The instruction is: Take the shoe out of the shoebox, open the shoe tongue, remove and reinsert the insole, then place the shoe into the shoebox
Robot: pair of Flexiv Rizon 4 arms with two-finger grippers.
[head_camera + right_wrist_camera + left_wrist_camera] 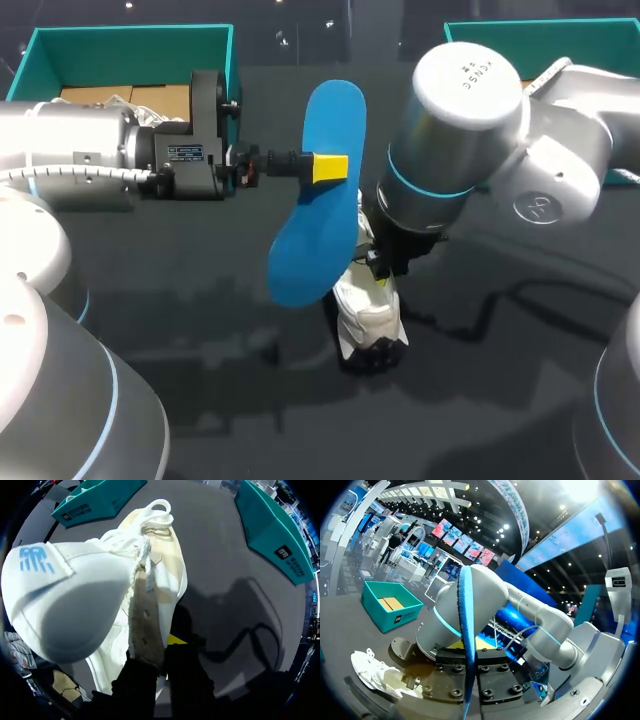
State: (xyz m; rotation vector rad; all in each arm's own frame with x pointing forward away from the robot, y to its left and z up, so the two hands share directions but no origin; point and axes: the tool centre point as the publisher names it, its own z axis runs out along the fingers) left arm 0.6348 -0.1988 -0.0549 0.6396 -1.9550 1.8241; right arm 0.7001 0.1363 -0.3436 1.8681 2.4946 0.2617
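My left gripper (pixel 330 167) is shut on a blue insole (pixel 318 190), held up on edge above the middle of the table. In the left wrist view the insole (pixel 466 630) runs edge-on between the fingers of that gripper (pixel 470 656). The white shoe (pixel 368 318) stands just under the insole, with my right gripper (pixel 385 268) coming down on it from above. The right wrist view shows this gripper (pixel 160 650) shut on the shoe's side wall (pixel 146 615) by the lace holes. The shoe's tongue (pixel 65 600) is folded out wide.
A teal shoebox (pixel 130 55) holding brown paper sits at the back left. Another teal box (pixel 560 35) sits at the back right, behind my right arm. The dark tabletop (pixel 250 400) lies bare in front of the shoe.
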